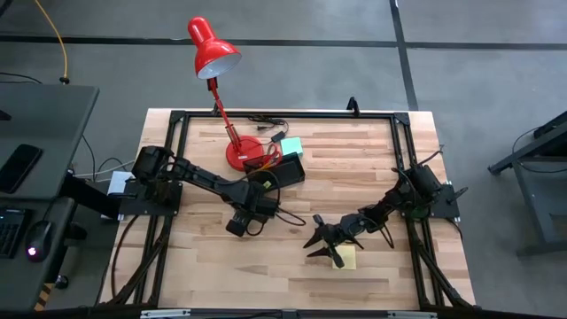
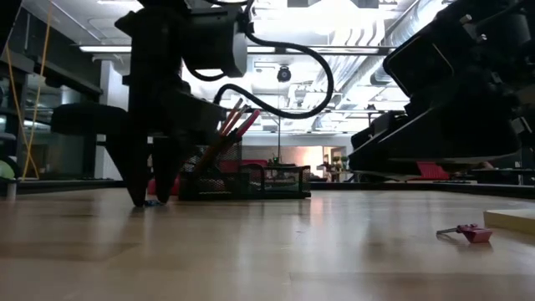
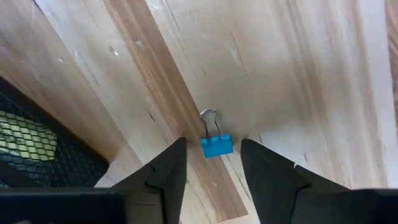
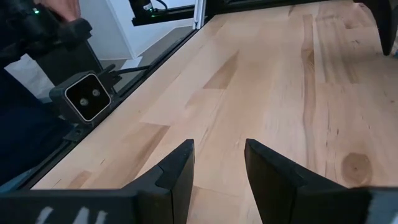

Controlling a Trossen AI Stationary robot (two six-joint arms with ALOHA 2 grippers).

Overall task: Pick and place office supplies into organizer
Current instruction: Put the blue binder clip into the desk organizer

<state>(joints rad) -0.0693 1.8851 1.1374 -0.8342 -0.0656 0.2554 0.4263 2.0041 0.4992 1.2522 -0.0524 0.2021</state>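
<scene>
Lamp (image 1: 213, 51) beside organizer (image 1: 282, 168); yellow pad (image 1: 344, 257) under right gripper (image 1: 321, 241), jaws apart, empty. Left gripper (image 3: 213, 168) pointing down, jaws narrowly straddling blue clip (image 3: 216, 145) on worktop (image 1: 354, 159).

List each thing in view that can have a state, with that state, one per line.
left claw: open, fingers down at the table either side of the blue binder clip
blue binder clip: lying on the table, not gripped
right claw: open, empty, low over the yellow pad
organizer: upright, pencils standing in it
yellow sticky-note pad: flat on the table
red desk lamp: standing, shade tilted
</scene>
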